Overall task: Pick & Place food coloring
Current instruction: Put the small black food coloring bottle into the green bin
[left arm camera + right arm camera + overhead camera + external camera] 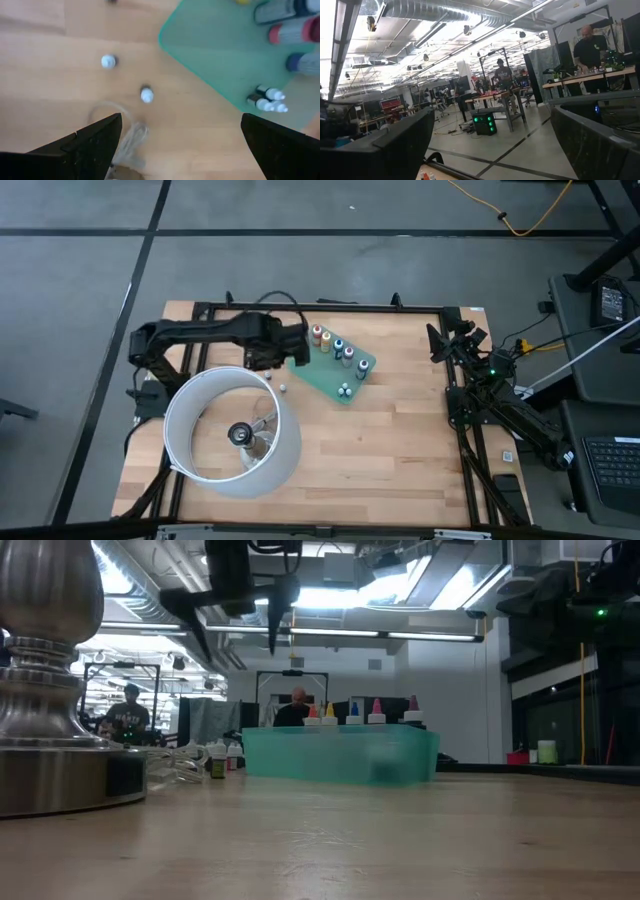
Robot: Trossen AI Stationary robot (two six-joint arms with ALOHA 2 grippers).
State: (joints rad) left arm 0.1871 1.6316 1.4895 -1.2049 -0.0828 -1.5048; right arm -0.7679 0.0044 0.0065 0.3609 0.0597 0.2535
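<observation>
The left gripper (180,145) hangs above the table, fingers spread wide and holding nothing. Two small white bottles (146,95) stand on the wood between them, apart from the green sheet (220,55). The right gripper (490,145) waits at the table's right edge, also spread and empty.

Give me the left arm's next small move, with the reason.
Probably lower the open left gripper onto the nearer loose white bottle and close on it. That bottle and a second one stand on bare wood beside the green sheet, off it, while other bottles sit on the sheet. The gripper hangs above, holding nothing. The right gripper waits at the table's right edge.
</observation>
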